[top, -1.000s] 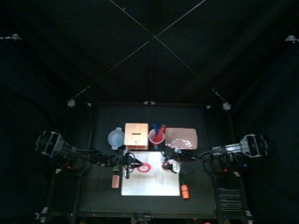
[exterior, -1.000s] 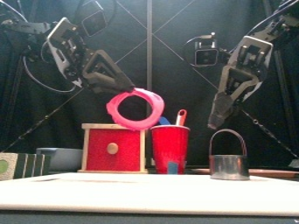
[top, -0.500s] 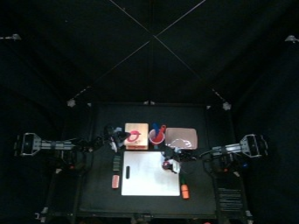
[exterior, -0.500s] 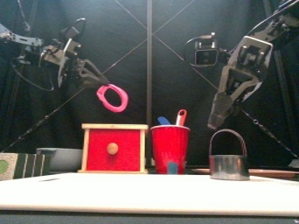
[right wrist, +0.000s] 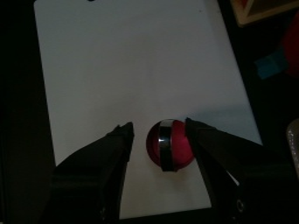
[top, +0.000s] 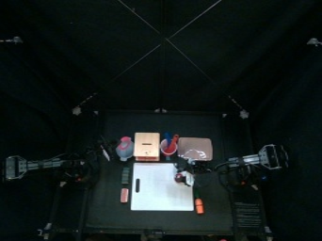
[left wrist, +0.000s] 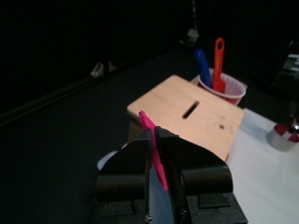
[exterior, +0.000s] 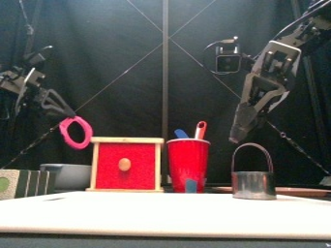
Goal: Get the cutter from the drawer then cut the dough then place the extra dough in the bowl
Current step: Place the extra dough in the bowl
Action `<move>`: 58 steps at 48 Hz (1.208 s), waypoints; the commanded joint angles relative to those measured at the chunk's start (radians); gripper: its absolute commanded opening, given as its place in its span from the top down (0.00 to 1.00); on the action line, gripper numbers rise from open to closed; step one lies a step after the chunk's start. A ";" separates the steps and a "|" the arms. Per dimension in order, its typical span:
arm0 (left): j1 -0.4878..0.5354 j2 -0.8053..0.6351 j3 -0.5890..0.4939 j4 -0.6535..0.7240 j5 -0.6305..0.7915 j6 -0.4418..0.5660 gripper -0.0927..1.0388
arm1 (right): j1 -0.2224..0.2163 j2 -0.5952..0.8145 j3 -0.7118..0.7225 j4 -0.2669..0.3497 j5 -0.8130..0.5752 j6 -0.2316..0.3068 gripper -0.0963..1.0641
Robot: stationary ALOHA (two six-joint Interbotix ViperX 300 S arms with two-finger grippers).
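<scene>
Pink dough ring [exterior: 75,131] hangs pinched in the left gripper [left wrist: 156,144] beside the wooden box [exterior: 126,165]; right gripper [right wrist: 158,129], jaws wide, hovers over the cutter [exterior: 254,172].

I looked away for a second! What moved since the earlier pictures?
The left hand, still holding the pink dough ring, swung it left and lower, away from above the wooden box. The right hand, cutter, red cup and box stayed put.

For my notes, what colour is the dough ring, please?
The dough ring is pink, clearest in the front view.
</scene>
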 commanded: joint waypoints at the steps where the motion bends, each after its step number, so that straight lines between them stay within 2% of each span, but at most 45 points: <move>1: 0.006 0.005 -0.026 0.009 0.074 -0.002 0.48 | -0.006 -0.012 -0.011 0.000 -0.017 -0.002 0.18; 23: 0.000 0.055 -0.052 0.015 0.074 -0.003 0.44 | -0.008 0.014 -0.023 -0.005 -0.034 -0.002 0.18; 45: 0.000 0.152 -0.092 -0.031 0.003 -0.011 0.18 | -0.008 0.034 -0.028 -0.006 -0.032 -0.002 0.18; 58: -0.008 0.153 -0.095 -0.107 0.026 -0.009 0.16 | -0.002 0.034 -0.060 -0.009 -0.043 -0.005 0.18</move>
